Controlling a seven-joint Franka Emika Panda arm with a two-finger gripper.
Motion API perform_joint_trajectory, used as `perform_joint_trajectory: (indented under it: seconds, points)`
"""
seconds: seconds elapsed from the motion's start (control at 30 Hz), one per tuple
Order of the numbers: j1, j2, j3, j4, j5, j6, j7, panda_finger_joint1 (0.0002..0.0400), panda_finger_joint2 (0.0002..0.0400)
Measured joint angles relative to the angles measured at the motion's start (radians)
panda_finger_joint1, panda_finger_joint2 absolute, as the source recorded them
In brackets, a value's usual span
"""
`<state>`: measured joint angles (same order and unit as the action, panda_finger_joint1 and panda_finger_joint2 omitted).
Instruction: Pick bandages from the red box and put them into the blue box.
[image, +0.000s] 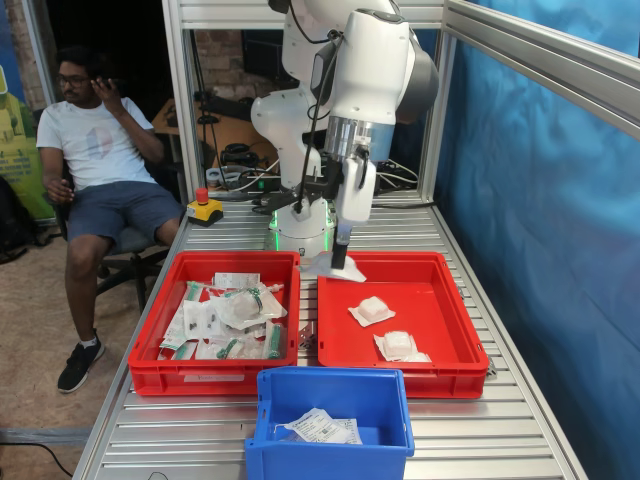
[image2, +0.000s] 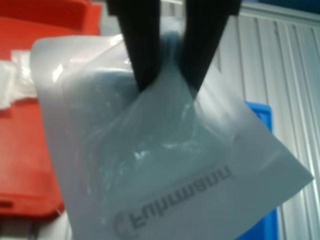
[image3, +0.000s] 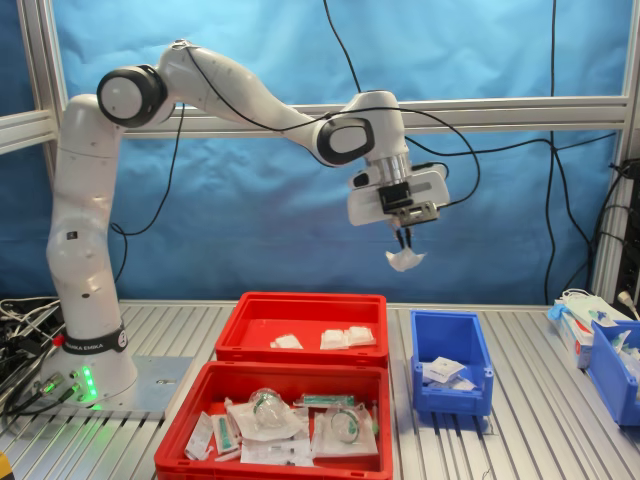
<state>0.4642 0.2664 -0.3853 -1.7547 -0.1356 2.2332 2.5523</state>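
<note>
My gripper is shut on a bandage, a white pad in a clear wrapper, and holds it high in the air. In the first exterior view the gripper and bandage hang over the far left corner of the red box. In the wrist view the bandage fills the picture under the black fingers. More bandages lie in the red box. The blue box holds white packets.
A twin red crate holds green-marked packets and rolls. A seated person is beyond the table's corner, near a red emergency button. Another blue bin and a carton stand at the second exterior view's right.
</note>
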Motion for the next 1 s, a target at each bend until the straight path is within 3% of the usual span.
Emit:
perform_joint_trajectory:
  seconds: [0.5,1.0]
  points:
    - [0.000,0.212,-0.076,0.206,0.030,0.005,0.000,0.0027,0.0027]
    - [0.000,0.337,-0.112,0.264,0.045,0.033,0.000,0.0027,0.0027]
